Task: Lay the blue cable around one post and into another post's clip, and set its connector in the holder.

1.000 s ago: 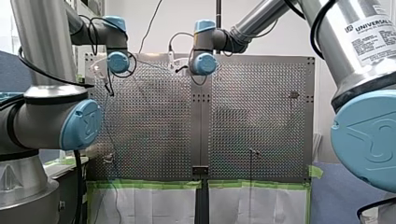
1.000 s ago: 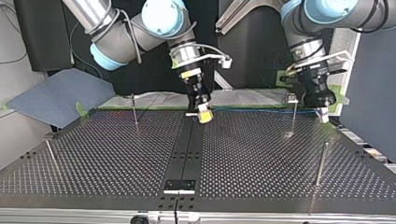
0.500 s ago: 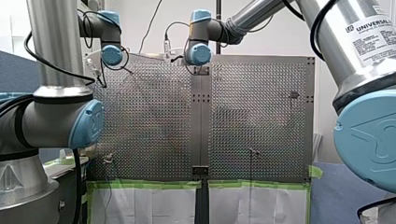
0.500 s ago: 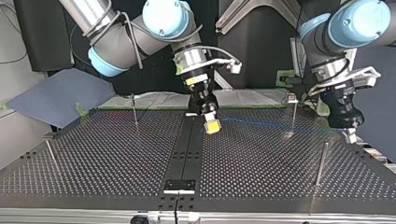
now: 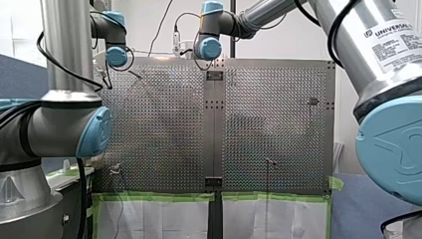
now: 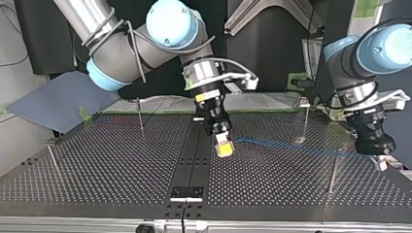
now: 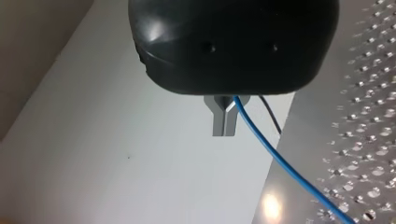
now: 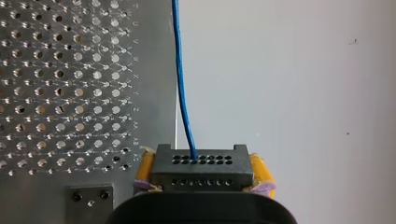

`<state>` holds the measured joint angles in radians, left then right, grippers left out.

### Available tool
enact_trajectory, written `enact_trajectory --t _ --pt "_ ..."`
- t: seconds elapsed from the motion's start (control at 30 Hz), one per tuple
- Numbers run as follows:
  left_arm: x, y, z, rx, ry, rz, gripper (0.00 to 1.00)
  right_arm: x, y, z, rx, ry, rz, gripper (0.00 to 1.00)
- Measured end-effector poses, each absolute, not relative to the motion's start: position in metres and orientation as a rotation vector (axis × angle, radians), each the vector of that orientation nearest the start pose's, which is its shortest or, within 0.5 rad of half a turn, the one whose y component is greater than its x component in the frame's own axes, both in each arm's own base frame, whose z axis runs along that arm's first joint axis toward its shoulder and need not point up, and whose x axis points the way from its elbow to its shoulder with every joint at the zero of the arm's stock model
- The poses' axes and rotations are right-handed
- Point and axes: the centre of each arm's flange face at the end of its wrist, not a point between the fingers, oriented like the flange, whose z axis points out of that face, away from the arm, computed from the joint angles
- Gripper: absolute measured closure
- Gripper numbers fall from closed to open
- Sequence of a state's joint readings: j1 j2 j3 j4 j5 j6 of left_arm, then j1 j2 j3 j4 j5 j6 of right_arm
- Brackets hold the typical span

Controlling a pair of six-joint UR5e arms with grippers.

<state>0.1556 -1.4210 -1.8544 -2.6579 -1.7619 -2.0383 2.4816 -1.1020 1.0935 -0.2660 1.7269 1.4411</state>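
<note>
"As the two arms hung over the perforated metal table (image 6: 121, 165), where was the thin blue cable (image 6: 291, 145)?"

"It ran taut through the air between them, not yet round any post. The right arm's yellow-padded gripper (image 6: 224, 148) was closed on the black rectangular plastic connector (image 8: 201, 163), with its pads against the two short ends. The left arm's black gripper (image 7: 225, 119) had its metal fingers (image 7: 218, 123) pinched together on the cable itself."

"And how would it handle?"

"Light and limp, most likely. It would sag without tension and could slide through a loose pinch. The connector was the rigid part, so that was the sound place to grip. The slim metal post with a clip on top (image 6: 305, 119) stood just behind the line. Whether the cable touched the plain metal post (image 6: 333, 170) could not be told."
</note>
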Motion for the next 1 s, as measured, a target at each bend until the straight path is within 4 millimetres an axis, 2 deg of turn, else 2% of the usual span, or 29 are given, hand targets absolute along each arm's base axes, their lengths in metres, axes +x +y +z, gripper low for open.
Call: enact_trajectory --t 0.13,0.43,0.63,0.83,1.0 --pt "0.475 -0.03 0.465 -0.538 1.117 -0.15 1.0 0.635 -0.346 0.478 1.462 -0.567 1.852 1.0" --pt "0.494 0.002 0.445 -0.537 1.16 -0.134 1.0 0.649 -0.36 0.468 1.497 -0.576 1.822 1.0" --pt "0.508 0.008 0.429 -0.52 1.201 -0.155 1.0 0.651 -0.366 0.48 1.46 -0.568 1.841 1.0" --pt "0.526 0.011 0.42 -0.494 1.234 -0.186 1.0 0.651 -0.375 0.476 1.455 -0.57 1.836 1.0" --pt "0.535 0.014 0.415 -0.484 1.236 -0.233 1.0 0.652 -0.383 0.471 1.454 -0.573 1.83 1.0"
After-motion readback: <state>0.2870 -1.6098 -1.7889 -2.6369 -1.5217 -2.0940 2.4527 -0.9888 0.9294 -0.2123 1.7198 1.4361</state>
